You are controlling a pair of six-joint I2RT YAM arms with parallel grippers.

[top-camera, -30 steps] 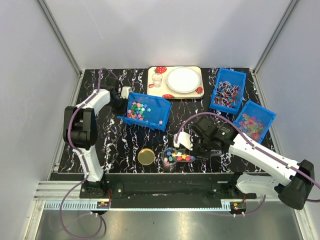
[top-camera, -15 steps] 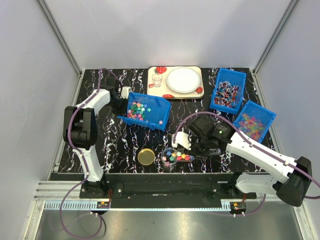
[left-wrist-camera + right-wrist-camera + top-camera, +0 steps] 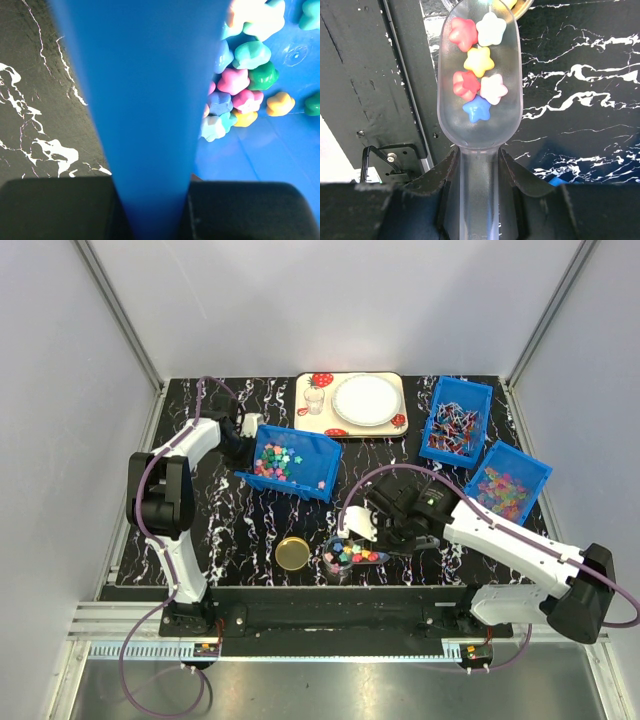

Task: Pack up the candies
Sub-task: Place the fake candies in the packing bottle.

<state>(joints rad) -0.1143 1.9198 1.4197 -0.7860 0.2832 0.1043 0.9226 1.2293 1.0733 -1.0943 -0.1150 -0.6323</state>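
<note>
Several star-shaped candies [image 3: 479,60] in pink, white, yellow, red and blue lie in the bowl of a clear plastic scoop [image 3: 478,125]. My right gripper [image 3: 479,165] is shut on the scoop's handle. Seen from above, this gripper [image 3: 380,538] holds the loaded scoop [image 3: 352,555] low near the table's front edge, pointing left. More candies [image 3: 275,458] lie in a tilted blue bin [image 3: 300,483]. My left gripper [image 3: 247,428] is shut on its left wall. The left wrist view shows that blue wall [image 3: 150,100] between the fingers, with candies [image 3: 235,82] to its right.
A gold lid [image 3: 293,553] lies just left of the scoop's tip, and its edge [image 3: 516,4] shows in the right wrist view. A tray [image 3: 315,420] with a white plate [image 3: 367,400] and a small glass [image 3: 316,398] stands at the back. Two blue bins [image 3: 457,425] [image 3: 508,490] of other sweets stand on the right.
My right arm has kept the loaded scoop almost in place, near the gold lid. The left arm and the tilted bin have not moved.
</note>
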